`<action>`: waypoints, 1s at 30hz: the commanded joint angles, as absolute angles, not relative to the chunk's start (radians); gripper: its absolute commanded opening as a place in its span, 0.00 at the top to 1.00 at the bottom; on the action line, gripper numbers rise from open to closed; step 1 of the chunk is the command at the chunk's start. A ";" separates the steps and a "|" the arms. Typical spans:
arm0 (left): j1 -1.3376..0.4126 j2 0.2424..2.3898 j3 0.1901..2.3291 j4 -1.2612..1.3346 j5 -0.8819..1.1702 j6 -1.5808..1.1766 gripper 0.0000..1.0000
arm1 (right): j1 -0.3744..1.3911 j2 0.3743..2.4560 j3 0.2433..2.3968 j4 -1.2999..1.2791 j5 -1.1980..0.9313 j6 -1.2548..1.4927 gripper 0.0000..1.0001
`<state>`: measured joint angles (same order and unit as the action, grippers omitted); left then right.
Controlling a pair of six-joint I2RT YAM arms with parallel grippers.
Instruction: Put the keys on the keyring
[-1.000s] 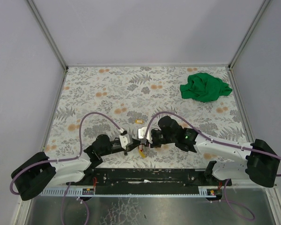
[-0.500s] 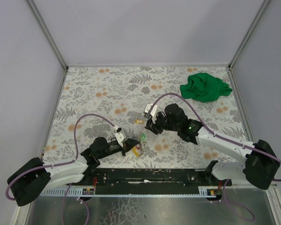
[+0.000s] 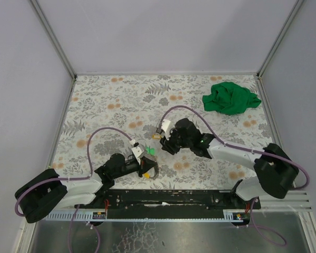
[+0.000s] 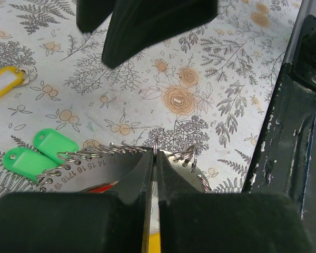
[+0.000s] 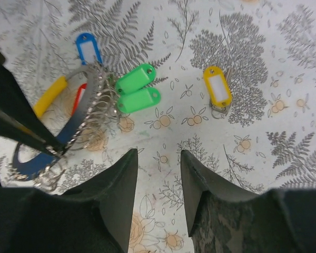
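left hand [image 4: 154, 157] pinches keyring [image 4: 95, 153] by near edge of bench [image 3: 105, 100] | right hand [image 5: 159, 158] spread, holding nothing | green keys [image 5: 138, 93] beside keyring, yellow key [image 5: 217, 89] apart

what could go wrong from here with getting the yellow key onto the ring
1. The yellow key lies flat and off to one side of the open right tool; closing there would likely miss it.
2. The left tool pinches the keyring by a thin edge, so a push may twist it loose.
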<state>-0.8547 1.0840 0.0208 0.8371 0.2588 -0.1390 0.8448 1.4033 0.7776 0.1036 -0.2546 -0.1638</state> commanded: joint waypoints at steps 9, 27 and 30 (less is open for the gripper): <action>-0.858 1.013 0.001 0.848 0.168 -0.173 1.00 | 0.792 1.750 0.999 0.196 -0.121 -0.144 0.52; -0.858 1.008 0.009 0.828 0.156 -0.158 1.00 | 0.732 1.905 1.118 0.102 -0.198 0.054 0.68; -0.858 1.009 0.009 0.828 0.156 -0.158 1.00 | 0.730 1.899 1.112 0.091 -0.204 0.061 0.75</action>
<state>-0.8547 1.0103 0.0086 0.8055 0.1734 -0.1677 0.7330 1.9026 1.0760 0.1070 -0.1734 0.0288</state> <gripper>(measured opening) 0.010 0.292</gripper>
